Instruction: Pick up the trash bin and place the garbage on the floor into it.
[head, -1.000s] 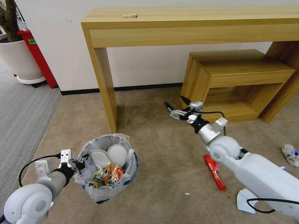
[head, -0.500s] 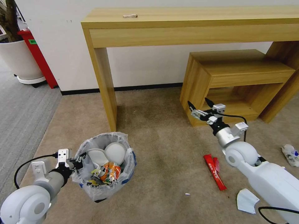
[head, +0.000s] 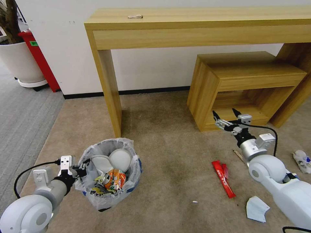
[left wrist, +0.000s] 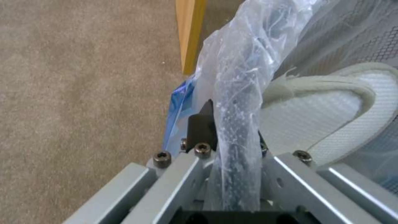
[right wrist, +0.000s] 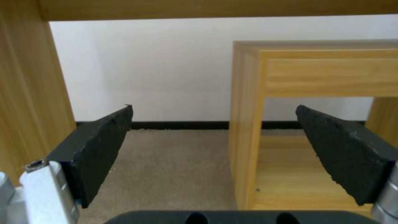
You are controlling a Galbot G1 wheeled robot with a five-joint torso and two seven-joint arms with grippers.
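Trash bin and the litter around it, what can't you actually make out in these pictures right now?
- Trash bin: its blue wall is partly hidden by the plastic liner in the head and left wrist views.
- Left gripper: its inner finger is covered by the liner's rim in the wrist view.
- Wooden stick: partly behind the right gripper's arm.
- Crumpled litter: cut by the head view's edge.

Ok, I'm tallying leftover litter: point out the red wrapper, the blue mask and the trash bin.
red wrapper [head: 223,178]: head view, mid-length of the strip.
blue mask [head: 256,208]: head view, centre of the sheet.
trash bin [head: 104,198]: head view, bag-covered front wall.
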